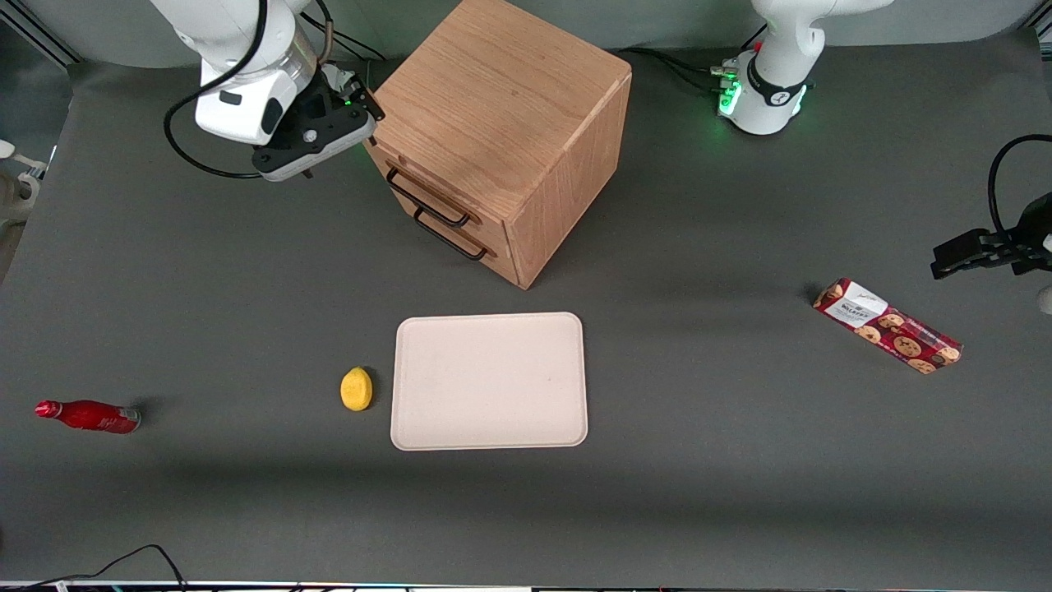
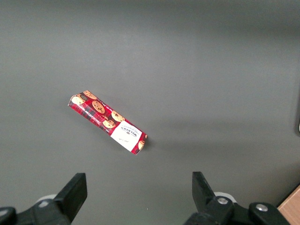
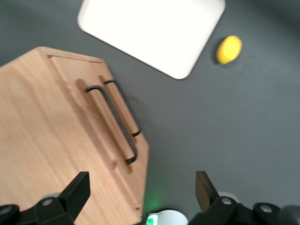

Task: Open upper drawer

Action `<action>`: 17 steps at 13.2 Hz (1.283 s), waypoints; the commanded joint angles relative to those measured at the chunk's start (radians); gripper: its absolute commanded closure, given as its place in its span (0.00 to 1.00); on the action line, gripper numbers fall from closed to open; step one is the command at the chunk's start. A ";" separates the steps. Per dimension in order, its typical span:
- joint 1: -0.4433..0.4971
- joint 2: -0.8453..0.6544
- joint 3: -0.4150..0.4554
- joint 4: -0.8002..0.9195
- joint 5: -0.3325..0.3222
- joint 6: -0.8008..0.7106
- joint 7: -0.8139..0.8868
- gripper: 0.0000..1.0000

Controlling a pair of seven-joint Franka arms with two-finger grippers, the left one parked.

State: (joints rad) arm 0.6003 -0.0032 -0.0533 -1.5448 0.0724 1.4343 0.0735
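You had the upper drawer (image 1: pixel 411 182) shut, flush in the oak cabinet (image 1: pixel 501 123). Its face ran diagonally and turned toward the working arm's end of the worktop (image 1: pixel 699 460). Its thin black handle (image 3: pixel 112 123) lay along the drawer's length, just above the lower drawer's handle (image 1: pixel 449 236). The claw (image 3: pixel 143 192) hovered spread wide, holding nothing, above the cabinet's upper front edge. Bare worktop lay in front of the drawer face.
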 commanded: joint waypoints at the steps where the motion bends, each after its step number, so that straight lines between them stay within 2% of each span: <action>1: 0.003 0.018 -0.017 0.011 0.059 -0.018 -0.058 0.00; 3: -0.004 0.031 -0.020 0.003 0.116 -0.018 -0.151 0.00; 6: -0.011 0.051 -0.107 -0.064 0.283 -0.005 -0.298 0.00; 7: -0.011 0.058 -0.126 -0.083 0.314 -0.003 -0.325 0.00; 10: -0.011 0.071 -0.129 -0.118 0.311 0.027 -0.362 0.00; 12: -0.010 0.055 -0.128 -0.226 0.314 0.147 -0.409 0.00; 17: -0.007 0.040 -0.097 -0.368 0.317 0.291 -0.471 0.00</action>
State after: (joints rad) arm 0.5900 0.0737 -0.1677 -1.8295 0.3610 1.6550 -0.3492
